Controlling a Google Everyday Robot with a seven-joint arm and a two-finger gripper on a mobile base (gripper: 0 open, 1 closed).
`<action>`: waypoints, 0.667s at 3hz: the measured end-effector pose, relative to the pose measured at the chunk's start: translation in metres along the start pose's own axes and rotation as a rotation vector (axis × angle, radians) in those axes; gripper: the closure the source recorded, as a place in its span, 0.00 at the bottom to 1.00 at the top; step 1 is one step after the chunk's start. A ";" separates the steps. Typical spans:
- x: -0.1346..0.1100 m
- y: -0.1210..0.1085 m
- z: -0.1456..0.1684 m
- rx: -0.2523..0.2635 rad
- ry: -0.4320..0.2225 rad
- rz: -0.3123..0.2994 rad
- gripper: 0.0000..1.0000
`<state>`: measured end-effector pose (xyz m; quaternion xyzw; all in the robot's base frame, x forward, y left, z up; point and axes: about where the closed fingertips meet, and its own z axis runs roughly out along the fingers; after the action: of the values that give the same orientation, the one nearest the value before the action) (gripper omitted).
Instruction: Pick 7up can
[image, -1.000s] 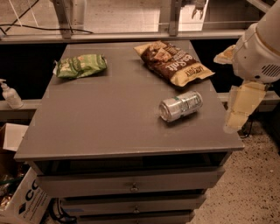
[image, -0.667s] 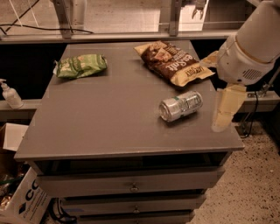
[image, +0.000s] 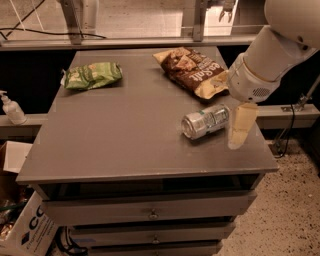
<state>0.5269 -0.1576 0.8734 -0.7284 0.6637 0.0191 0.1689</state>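
**Gripper closes in on the can from the right**

The 7up can lies on its side on the grey table, toward the right-hand part of the top, in front of the brown chip bag and well apart from the green snack bag at the far left. It sits where it sat a second ago and shows no sign of being touched.

What has changed is the arm. Over the last second it has swung in from beyond the table's right edge, and the gripper now hangs over the tabletop just beside the can's right end, pointing downward. Whether it touches the can is not clear, but it is spread wide open.

For the task this reads as the late approach, with nothing grasped yet. The can lies slightly askew, so the gripper probably needs to straddle its round body, and a nudge from the side could send it rolling.
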 end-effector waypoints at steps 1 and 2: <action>0.004 -0.008 0.027 -0.023 0.001 -0.018 0.00; 0.006 -0.010 0.046 -0.038 -0.003 -0.020 0.00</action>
<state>0.5468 -0.1507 0.8308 -0.7381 0.6556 0.0311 0.1565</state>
